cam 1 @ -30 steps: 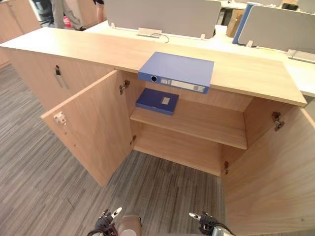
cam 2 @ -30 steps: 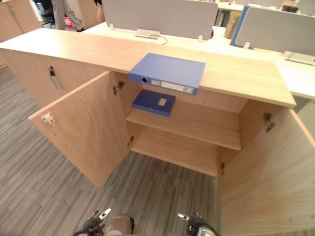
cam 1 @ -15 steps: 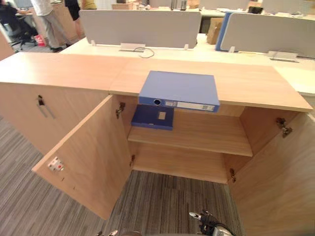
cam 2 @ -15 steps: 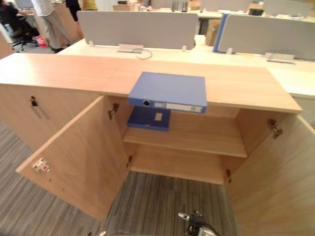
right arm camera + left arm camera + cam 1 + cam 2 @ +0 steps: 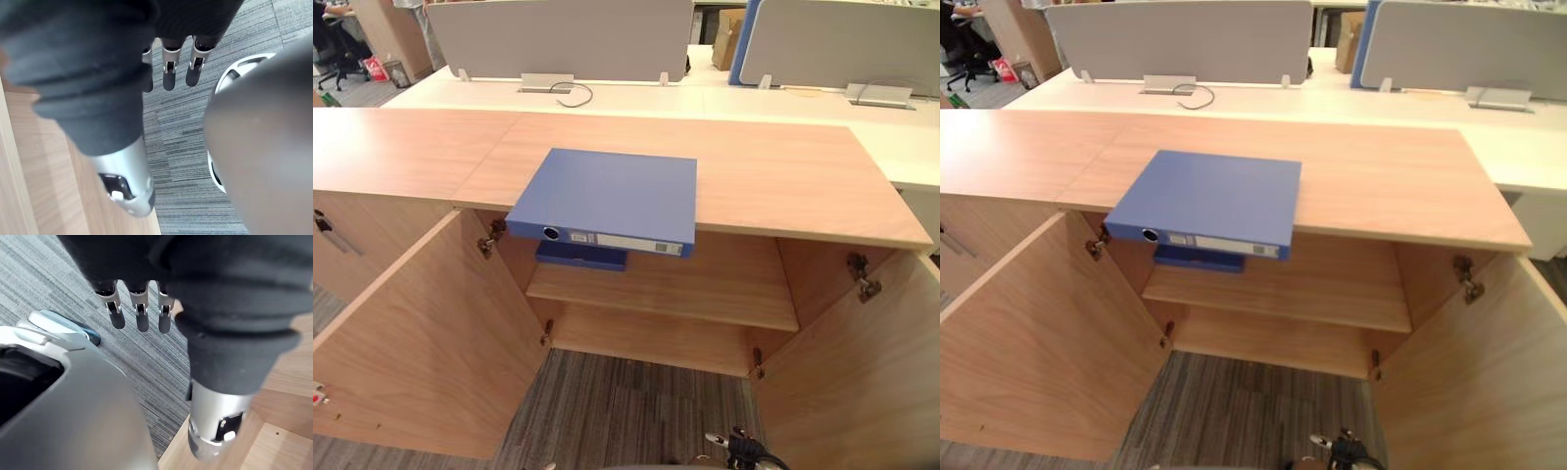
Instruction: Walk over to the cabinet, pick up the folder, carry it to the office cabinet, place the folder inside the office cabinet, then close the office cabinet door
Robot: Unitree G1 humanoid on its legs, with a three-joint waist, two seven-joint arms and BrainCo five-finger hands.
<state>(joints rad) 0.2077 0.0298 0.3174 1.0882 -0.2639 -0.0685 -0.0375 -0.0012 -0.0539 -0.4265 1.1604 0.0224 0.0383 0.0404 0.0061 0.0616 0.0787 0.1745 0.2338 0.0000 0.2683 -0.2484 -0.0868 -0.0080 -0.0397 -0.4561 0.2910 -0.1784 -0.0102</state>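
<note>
A thick blue folder (image 5: 607,199) lies flat on the wooden cabinet top (image 5: 783,176), its spine overhanging the front edge above the open compartment. A thinner blue folder (image 5: 580,257) rests on the inner shelf (image 5: 705,289), at its left end, partly hidden beneath the thick one. Both cabinet doors stand wide open: the left door (image 5: 421,343) and the right door (image 5: 862,392). My left hand (image 5: 142,316) hangs over the grey carpet with straight fingers and holds nothing. My right hand (image 5: 168,73) hangs the same way, open and empty, beside a wooden panel.
Behind the cabinet runs a white desk (image 5: 636,96) with grey partition screens (image 5: 558,34) and a loose cable (image 5: 570,93). A closed cabinet section with a handle (image 5: 333,235) sits to the left. Striped grey carpet (image 5: 626,411) lies between the two open doors.
The whole picture has shifted: the camera has come closer and now faces the open compartment head-on. The folders and doors have kept their places.
</note>
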